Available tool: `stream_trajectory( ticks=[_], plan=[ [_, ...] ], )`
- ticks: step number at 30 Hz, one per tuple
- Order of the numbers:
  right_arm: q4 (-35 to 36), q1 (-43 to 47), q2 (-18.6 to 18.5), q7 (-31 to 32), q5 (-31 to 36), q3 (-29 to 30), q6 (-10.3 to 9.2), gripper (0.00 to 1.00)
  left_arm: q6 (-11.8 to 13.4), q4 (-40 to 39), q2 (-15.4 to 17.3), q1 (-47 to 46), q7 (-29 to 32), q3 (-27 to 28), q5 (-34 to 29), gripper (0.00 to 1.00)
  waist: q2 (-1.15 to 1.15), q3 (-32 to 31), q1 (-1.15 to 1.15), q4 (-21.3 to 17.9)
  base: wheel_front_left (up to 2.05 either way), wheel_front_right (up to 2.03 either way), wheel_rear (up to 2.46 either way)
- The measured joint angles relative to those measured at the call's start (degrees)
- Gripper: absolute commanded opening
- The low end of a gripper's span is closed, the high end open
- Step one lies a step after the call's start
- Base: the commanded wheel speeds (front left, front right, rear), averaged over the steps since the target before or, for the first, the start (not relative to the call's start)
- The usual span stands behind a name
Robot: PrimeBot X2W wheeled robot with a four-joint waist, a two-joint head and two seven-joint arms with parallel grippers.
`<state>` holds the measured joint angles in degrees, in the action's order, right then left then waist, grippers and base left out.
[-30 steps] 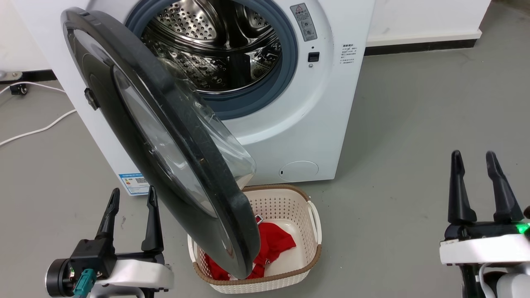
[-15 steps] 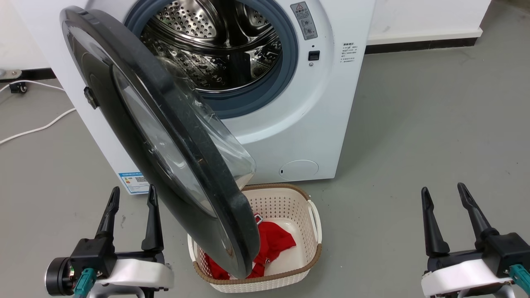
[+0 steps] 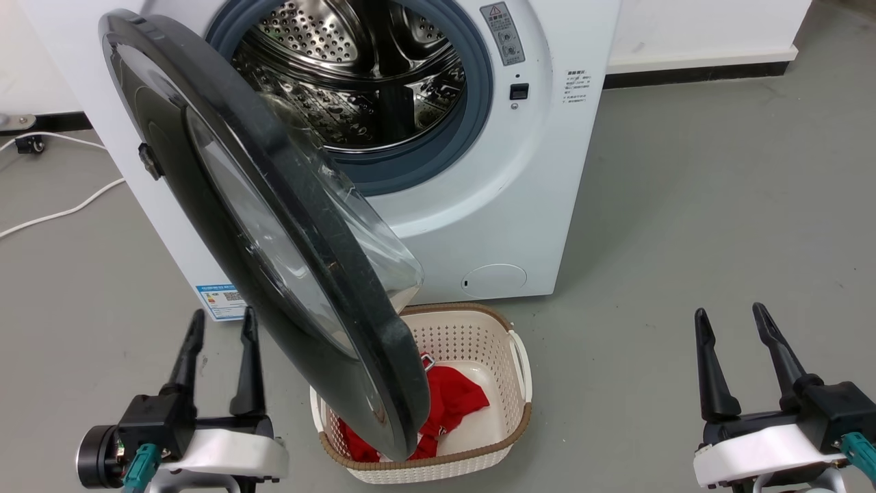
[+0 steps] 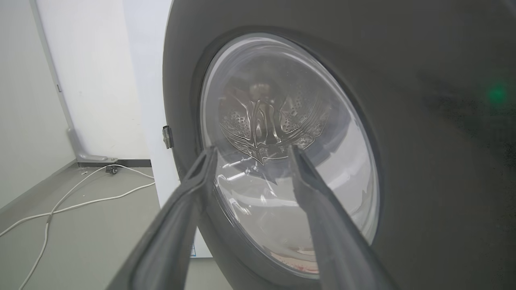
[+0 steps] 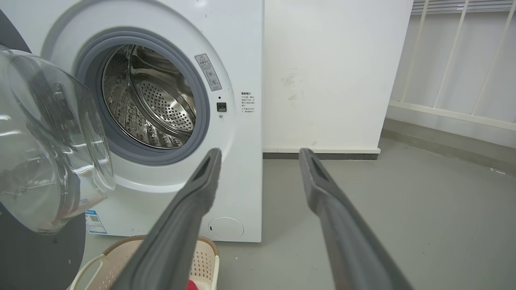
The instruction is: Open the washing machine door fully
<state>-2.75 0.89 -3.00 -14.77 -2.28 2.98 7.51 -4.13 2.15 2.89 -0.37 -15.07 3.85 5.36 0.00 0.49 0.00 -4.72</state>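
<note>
Left gripper [image 3: 224, 315]: fingers parted, nothing held; low at the left of the head view, pointing up, just beside the outer black face of the washing machine door [image 3: 274, 229]; in the left wrist view the fingers aim at the door's round window; contact with the door can't be told. Right gripper [image 3: 729, 309]: also spread, empty; over bare grey floor [image 3: 684, 205], well apart from door and machine; the right wrist view looks along it at the white front and the steel drum [image 3: 363, 82].

Door: hinged at the left of the washing machine [image 3: 479, 205]; swung out toward the camera, clear glass bowl facing right, free edge hanging over a white laundry basket [image 3: 525, 411] with a red garment [image 3: 455, 404] inside. Grey gasket [image 3: 479, 89] and drum opening are exposed; a white cable [image 3: 61, 216] lies on the floor at far left.

Step, as I judge it: door unlatched and partway open, not yet folded back; final swing remains. Next move likely calls for a push on the rim from the bowl side, or a hook on the free edge, carrying it leftward; the left gripper sits in that swing path and probably has to clear first; mind the basket under the edge.
</note>
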Motion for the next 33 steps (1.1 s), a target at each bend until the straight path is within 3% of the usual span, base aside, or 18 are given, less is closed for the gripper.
stream_trajectory(
  ticks=[6, 18, 19, 24, 29, 33],
  plan=[
    [-1.0, 0.0, 0.0, -0.1, -1.3, 0.0, 0.0, 1.0, -0.4, -1.4, 0.0, 0.0, 0.0, 0.1, -0.6, 0.0, 0.0, -0.1, 0.0, 0.0, 0.0, 0.0, 0.0],
    [-1.5, 0.0, 0.0, -0.2, -2.2, 0.0, 0.0, 1.0, 1.1, -20.6, 0.0, -5.4, 0.0, -0.7, -2.7, 0.0, 0.0, -0.2, 0.01, 0.6, 0.0, 0.0, 0.0],
    [-1.7, 0.0, 0.0, -0.2, -2.3, 0.0, 0.0, 1.0, 1.6, -26.6, 0.0, -7.0, 0.0, -2.2, -2.8, 0.0, 0.0, -0.4, 0.0, 0.5, 0.0, 0.0, 0.0],
    [-2.1, 0.0, 0.0, -0.2, -2.5, -0.3, 0.0, 1.0, 1.4, -34.2, 0.0, -8.5, 0.0, -7.4, -2.8, 0.0, 0.0, -0.6, 0.0, 0.2, 0.0, 0.0, 0.0],
    [-2.6, 0.0, 0.0, -0.3, -2.8, -0.3, 0.0, 1.0, -0.5, -35.6, 0.0, -7.9, 0.0, -14.4, -2.0, 0.0, 0.0, -0.8, 0.01, 0.0, 0.0, 0.0, 0.0],
    [-3.0, 0.1, 0.0, -0.3, -3.2, -0.5, 0.0, 1.0, -1.9, -31.8, 0.1, -3.2, 0.0, -21.0, -0.5, 0.0, 0.0, -1.1, 0.0, -0.1, 0.0, 0.0, 0.0]
  ],
)
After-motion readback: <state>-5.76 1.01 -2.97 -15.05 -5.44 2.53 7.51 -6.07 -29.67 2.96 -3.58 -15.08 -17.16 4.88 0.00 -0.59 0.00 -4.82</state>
